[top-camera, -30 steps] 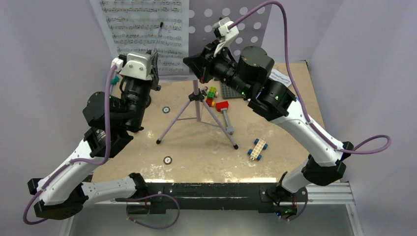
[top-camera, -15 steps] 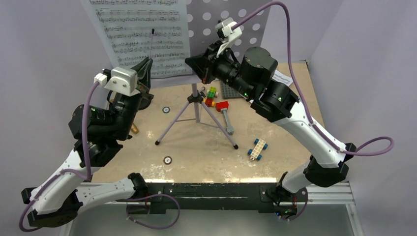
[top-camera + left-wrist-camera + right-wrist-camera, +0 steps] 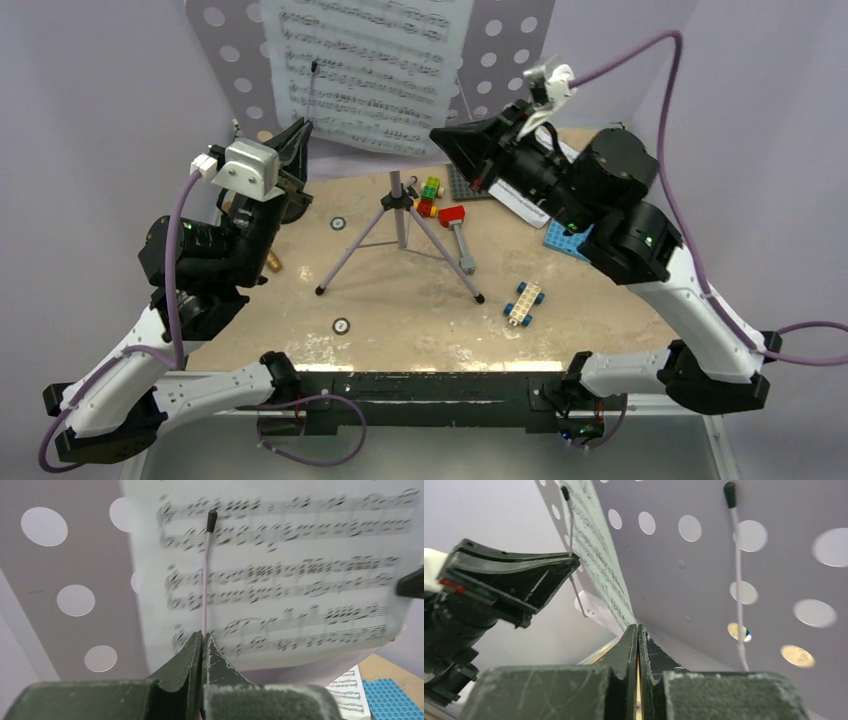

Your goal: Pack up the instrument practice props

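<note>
1. Lilac perforated music stand [image 3: 512,55] stands upright at the back of the beige tabletop [image 3: 400,325], and we see its tripod legs [image 3: 356,248] splayed between the two arms.
2. A white sheet-music page [image 3: 365,70] leans on the stand's desk, printed side towards us.
3. Over on the left, the left gripper [image 3: 305,127] is up at the page's lower left. Its fingers are pressed together on the thin lilac black-tipped page-holder wire [image 3: 205,580], which rises from the tips across the staves.
4. On the right, the right gripper [image 3: 437,135] has its fingers closed too, and we make it pinching that page's right edge, low down.
5. Down on the table, a red-headed grey toy hammer [image 3: 460,238] lies just beside the right tripod leg. Coloured toy bricks [image 3: 430,190] sit behind it, and a white-and-blue wheeled brick car [image 3: 523,301] is nearer us.
6. A second printed page [image 3: 345,695] and a blue studded baseplate [image 3: 395,700] lie flat under the right arm.
</note>
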You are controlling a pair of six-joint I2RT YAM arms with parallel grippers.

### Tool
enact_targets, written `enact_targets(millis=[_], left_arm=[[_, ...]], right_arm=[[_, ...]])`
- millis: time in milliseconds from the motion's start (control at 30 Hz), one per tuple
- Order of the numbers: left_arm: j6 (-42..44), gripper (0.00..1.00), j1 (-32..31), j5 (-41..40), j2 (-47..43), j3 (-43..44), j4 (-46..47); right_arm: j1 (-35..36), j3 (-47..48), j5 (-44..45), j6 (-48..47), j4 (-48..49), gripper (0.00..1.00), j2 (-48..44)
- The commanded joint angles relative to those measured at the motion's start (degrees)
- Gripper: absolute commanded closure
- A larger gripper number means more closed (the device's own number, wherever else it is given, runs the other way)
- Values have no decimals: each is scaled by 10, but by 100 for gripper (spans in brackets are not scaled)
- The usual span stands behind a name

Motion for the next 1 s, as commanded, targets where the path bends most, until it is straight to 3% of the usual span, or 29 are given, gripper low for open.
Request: enact_targets(millis=[0, 300, 500, 667, 967], left_arm=[[4, 100, -1, 15, 3, 0, 40], [21, 100, -1, -5, 28, -6, 70], [26, 71, -1, -12, 50, -9, 87], [12, 37, -1, -11, 47, -17, 93], [-52, 14, -2, 3, -5, -16, 56]], right_arm=[[-3, -36, 9, -22, 11, 100, -75], [-3, -176, 34, -56, -29, 100, -248], [-2, -256, 32, -85, -56, 100, -356], [-3, -328, 39, -77, -70, 100, -431], [-3, -468, 34, -80, -93, 100, -546]])
